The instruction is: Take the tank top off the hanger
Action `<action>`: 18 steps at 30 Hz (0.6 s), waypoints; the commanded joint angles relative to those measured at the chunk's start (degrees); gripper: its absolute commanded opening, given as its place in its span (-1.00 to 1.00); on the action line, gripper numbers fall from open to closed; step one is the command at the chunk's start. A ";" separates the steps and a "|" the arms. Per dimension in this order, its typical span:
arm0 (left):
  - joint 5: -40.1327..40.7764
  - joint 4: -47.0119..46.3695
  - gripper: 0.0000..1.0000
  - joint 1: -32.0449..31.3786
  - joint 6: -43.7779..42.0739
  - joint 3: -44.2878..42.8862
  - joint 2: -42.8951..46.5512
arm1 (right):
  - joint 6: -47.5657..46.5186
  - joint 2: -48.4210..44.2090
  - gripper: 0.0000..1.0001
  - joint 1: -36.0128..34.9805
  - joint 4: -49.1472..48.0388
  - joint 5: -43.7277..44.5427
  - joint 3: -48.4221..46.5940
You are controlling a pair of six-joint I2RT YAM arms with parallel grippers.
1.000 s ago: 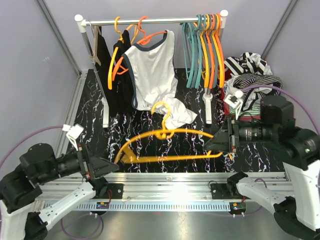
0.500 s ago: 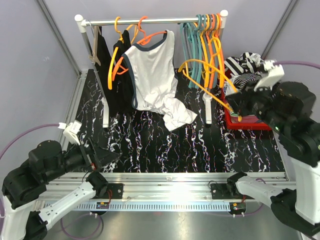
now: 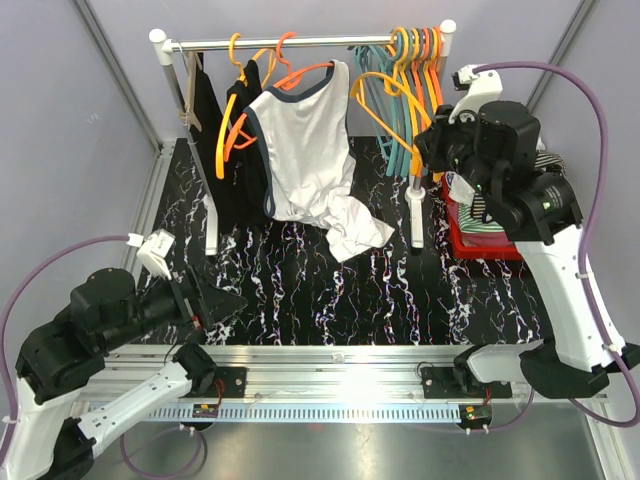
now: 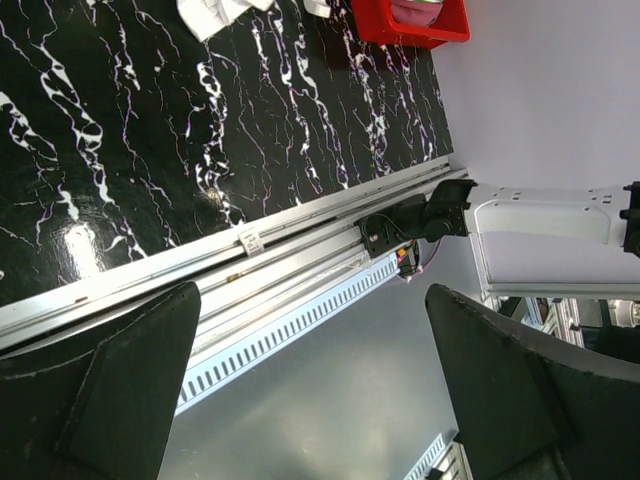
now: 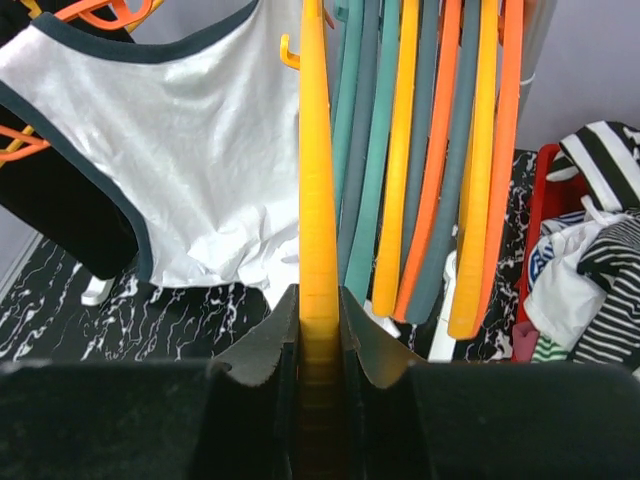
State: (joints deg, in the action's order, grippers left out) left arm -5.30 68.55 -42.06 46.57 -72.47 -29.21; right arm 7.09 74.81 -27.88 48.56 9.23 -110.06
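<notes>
Item 1. Tank top (image 3: 305, 140): white with dark trim, hung on an orange hanger (image 3: 300, 75) from the rail (image 3: 300, 42), left of centre. Its lower hem was bunched and trailed down to the black marbled table (image 3: 400, 290). Not taken off the hanger.

Item 2. Right gripper (image 5: 318, 312): raised to the right end of the rail, the claw narrow and clamped on the bar of a yellow hanger (image 5: 315, 180). That hanger stood edge-on to the wrist camera, just beside the row of spare hangers (image 3: 420, 80) in teal, orange and yellow. Whether its hook sat on the rail could not be told.

Item 3. Left gripper (image 4: 320, 390): well above the near left of the table, over the aluminium edge rail (image 4: 280, 260), the claw spread wide with nothing between the fingers. Well apart from the tank top.

Item 4. Black garment (image 3: 240, 150): on the rail just left of the tank top.

Item 5. Red basket (image 3: 485, 240): at the far right of the table, filled with striped clothes (image 5: 600, 250)
</notes>
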 commanded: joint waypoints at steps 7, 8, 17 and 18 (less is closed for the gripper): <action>1.08 -5.45 0.98 -0.12 -2.62 0.75 -2.17 | -4.98 5.25 -1.00 -6.39 -11.81 11.85 -2.70; 1.17 -5.54 0.98 -0.04 -2.71 0.75 -2.17 | -5.51 6.13 -1.00 -6.83 -11.90 12.56 -3.14; 1.43 -5.71 0.98 -0.04 -2.53 0.75 -1.11 | -4.11 11.33 -1.00 -7.37 -12.52 21.34 -4.20; 1.61 -5.63 0.98 -0.04 -2.53 0.83 -0.85 | -3.84 11.50 -1.00 -7.37 -12.87 22.13 -3.94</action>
State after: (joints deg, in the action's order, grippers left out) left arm -5.26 66.04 -42.06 44.84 -71.77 -30.74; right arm 2.68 87.05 -34.87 40.12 25.15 -112.46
